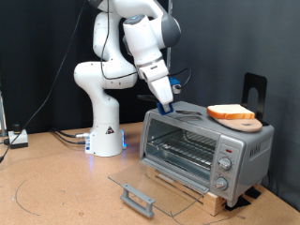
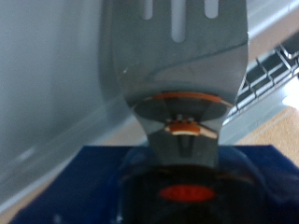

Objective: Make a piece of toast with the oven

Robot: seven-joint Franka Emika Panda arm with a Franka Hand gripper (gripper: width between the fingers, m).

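The oven (image 1: 204, 150) sits on the tabletop (image 1: 56, 192) with its glass door (image 1: 150, 187) dropped flat open toward seven o'clock, the wire rack (image 1: 186, 147) inside showing. On the oven's roof, at about two o'clock from the door opening, the piece of toast (image 1: 230, 112) lies on a round wooden board (image 1: 246, 122) — pale face up, orange-brown crust at the edge. The tool (image 1: 169, 105) hangs over the roof's corner at the exterior view's left, well to nine o'clock of the toast, pinching the dark handle of a slotted metal spatula (image 2: 177, 47); in the wrist view the blade reaches out over the oven's grey top, with the rack just visible beside it
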